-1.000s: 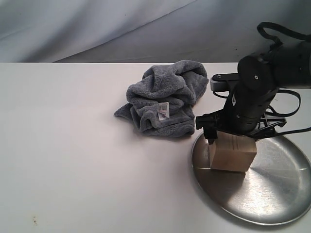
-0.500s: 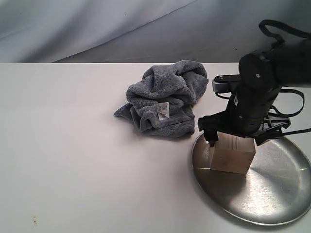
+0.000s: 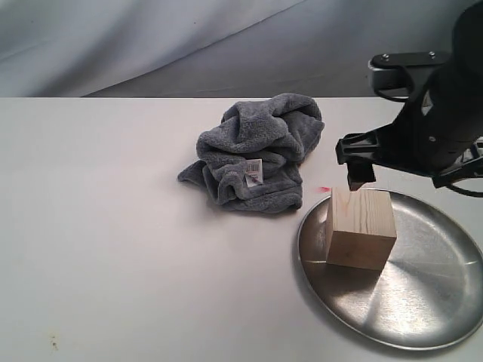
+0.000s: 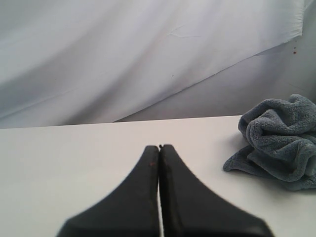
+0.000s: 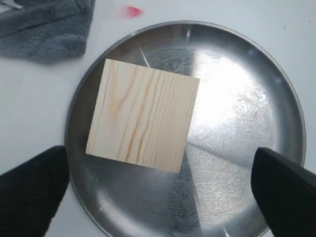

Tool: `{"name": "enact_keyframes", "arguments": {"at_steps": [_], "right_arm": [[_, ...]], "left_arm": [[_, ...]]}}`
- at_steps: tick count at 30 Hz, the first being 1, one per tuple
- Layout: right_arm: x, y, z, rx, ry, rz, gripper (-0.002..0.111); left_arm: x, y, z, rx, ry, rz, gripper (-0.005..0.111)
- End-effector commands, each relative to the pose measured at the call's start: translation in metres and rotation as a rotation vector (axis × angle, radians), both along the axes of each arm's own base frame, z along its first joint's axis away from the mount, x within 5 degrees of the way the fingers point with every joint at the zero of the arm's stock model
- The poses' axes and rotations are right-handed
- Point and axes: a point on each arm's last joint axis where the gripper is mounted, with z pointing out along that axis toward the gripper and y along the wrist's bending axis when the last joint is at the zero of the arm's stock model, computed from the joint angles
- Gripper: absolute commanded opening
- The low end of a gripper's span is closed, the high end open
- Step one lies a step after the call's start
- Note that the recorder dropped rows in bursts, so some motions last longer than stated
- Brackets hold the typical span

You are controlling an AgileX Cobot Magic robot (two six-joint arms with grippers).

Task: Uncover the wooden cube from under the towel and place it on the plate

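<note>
The pale wooden cube point(image 3: 362, 228) point(image 5: 143, 116) stands free on the left part of the round silver plate point(image 3: 423, 317) point(image 5: 237, 113). My right gripper point(image 3: 389, 172) point(image 5: 159, 170) hangs open above the cube, its black fingers point(image 5: 34, 190) spread wide to either side with nothing between them. The dark grey towel point(image 3: 256, 154) point(image 4: 281, 143) point(image 5: 44, 24) lies bunched on the table just left of the plate, white tag showing. My left gripper point(image 4: 159, 148) is shut and empty over bare table, well away from the towel; the exterior view does not show it.
The white table point(image 3: 113, 249) runs left and forward of the towel. A small red mark point(image 3: 324, 188) point(image 5: 132, 11) sits on the table between towel and plate. A grey cloth backdrop point(image 3: 226, 38) closes off the far side.
My right gripper has let go of the cube and risen up and to the right. The cube stays where it was set on the plate. The towel has not moved.
</note>
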Motion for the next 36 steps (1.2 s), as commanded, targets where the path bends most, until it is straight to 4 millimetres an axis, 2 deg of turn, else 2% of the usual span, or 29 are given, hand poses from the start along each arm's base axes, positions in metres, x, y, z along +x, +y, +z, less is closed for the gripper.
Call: {"name": "enact_keyframes", "arguments": {"at_steps": [1,8,19,22,26,31,36], "right_arm": [[-0.029,-0.008,0.010,0.012,-0.048,0.056,0.090],[-0.073,-0.024,0.006,0.098,-0.121,0.086,0.090],[-0.115,-0.055,-0.013,0.118,-0.130,0.066,0.087],[-0.123,-0.062,-0.019,0.122,-0.140,0.061,0.078],[-0.132,-0.068,-0.024,0.170,-0.187,0.045,0.060],[-0.142,-0.073,-0.028,0.290,-0.297,0.043,0.039],[-0.152,-0.076,-0.032,0.422,-0.385,0.035,0.012]], "left_arm": [[0.000,0.000,-0.001,-0.005,-0.002,-0.005,0.000],[0.000,0.000,-0.001,-0.005,-0.002,-0.005,0.000],[0.000,0.000,-0.001,-0.005,-0.002,-0.005,0.000],[0.000,0.000,-0.001,-0.005,-0.002,-0.005,0.000],[0.000,0.000,-0.001,-0.005,-0.002,-0.005,0.000],[0.000,0.000,-0.001,-0.005,-0.002,-0.005,0.000],[0.000,0.000,-0.001,-0.005,-0.002,-0.005,0.000]]}}
